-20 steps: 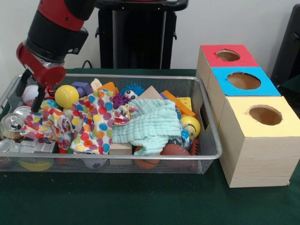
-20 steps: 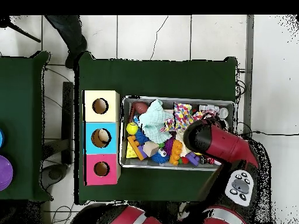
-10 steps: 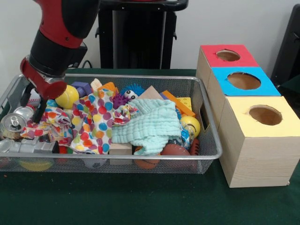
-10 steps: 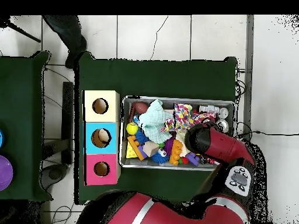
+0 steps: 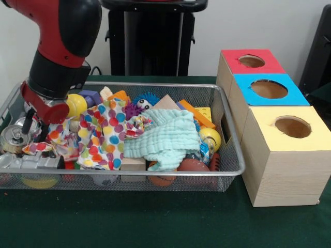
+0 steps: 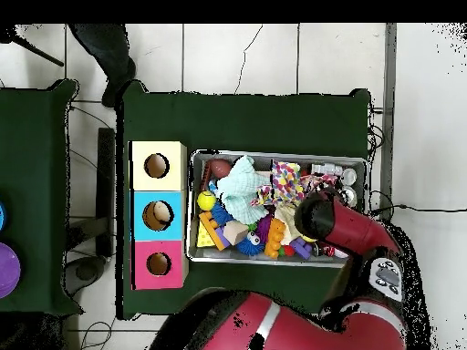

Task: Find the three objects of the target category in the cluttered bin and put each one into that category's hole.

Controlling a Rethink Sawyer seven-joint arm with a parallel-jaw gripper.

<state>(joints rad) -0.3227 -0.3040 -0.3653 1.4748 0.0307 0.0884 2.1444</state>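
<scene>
The arm [image 5: 57,46] runs off the top edge; dotted cloth [image 5: 101,134] and green cloth [image 5: 165,137] hide toys beneath.

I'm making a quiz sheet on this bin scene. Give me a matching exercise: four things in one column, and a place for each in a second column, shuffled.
Things
1. pale green cloth
2. drinks can
3. red-topped box
4. yellow-topped box

Places, as seen in the front view
A. outside the bin, nearest the camera in the row of boxes
B. draped over the toys in the middle of the bin
C. at the bin's left end, beside the gripper
D. outside the bin, farthest from the camera in the row of boxes

Pairs: 1-B, 2-C, 3-D, 4-A
</scene>
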